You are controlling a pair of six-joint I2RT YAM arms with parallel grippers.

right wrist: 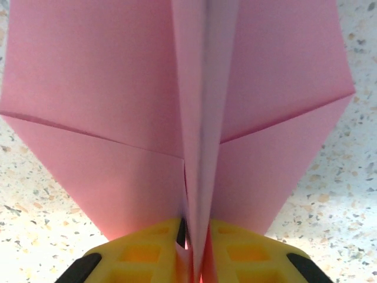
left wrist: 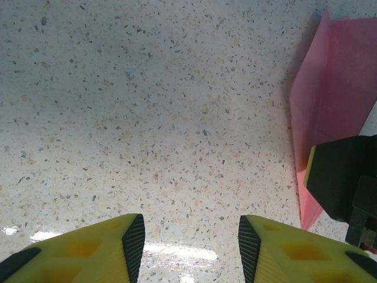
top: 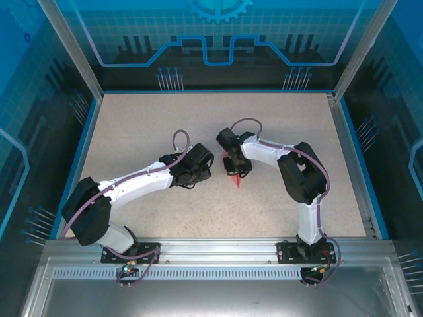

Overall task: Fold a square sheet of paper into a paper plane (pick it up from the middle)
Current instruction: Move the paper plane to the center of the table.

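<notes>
The paper plane (right wrist: 118, 100) is pink-red, folded into a pointed dart with a raised centre crease and flaps spread to both sides. My right gripper (right wrist: 197, 233) is shut on that centre crease. In the top view the plane (top: 235, 179) pokes out below the right gripper (top: 235, 165), its tip pointing toward the near edge. My left gripper (left wrist: 187, 233) stands open over bare table, nothing between its yellow fingers (left wrist: 94, 250), just left of the plane (left wrist: 336, 88). From above, the left gripper (top: 205, 166) sits close beside the plane, apart from it.
The speckled table (top: 145, 132) has a blue rim (top: 84, 142) and dark blue printed walls on three sides. A metal rail (top: 218, 247) with both arm bases runs along the near edge. The right gripper's black body (left wrist: 344, 183) shows at the left wrist view's right edge.
</notes>
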